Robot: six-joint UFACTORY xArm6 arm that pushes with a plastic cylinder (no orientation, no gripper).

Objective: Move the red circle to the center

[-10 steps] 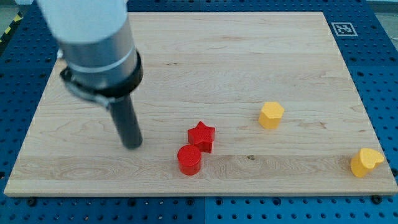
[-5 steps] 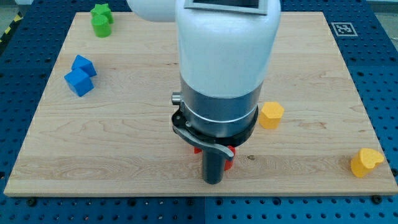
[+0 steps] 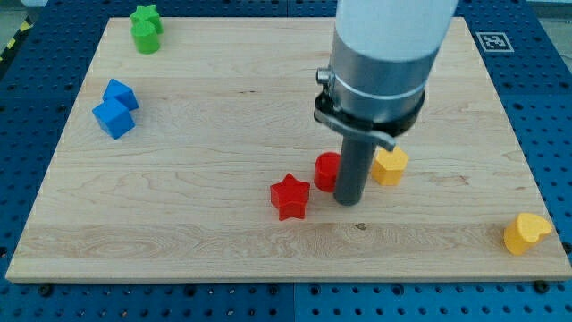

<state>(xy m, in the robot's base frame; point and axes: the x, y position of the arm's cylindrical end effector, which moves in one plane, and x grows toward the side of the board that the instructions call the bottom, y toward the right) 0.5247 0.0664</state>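
Observation:
The red circle [image 3: 326, 170] lies on the wooden board, just right of and above the red star [image 3: 290, 196]. My tip [image 3: 349, 201] stands right against the circle's right side, hiding part of it. The rod rises toward the view's top, with the arm's grey collar above it. A yellow block [image 3: 392, 166] sits just right of the rod, partly hidden by it.
A green block [image 3: 144, 28] is at the view's top left. Two blue blocks [image 3: 114, 108] sit touching near the left edge. A yellow heart-like block [image 3: 525, 233] lies near the bottom right corner. A marker tag [image 3: 492, 40] is at the top right corner.
My tip swept from the left side of the board to the right, past the red blocks. The red circle moved up and right, away from below the star.

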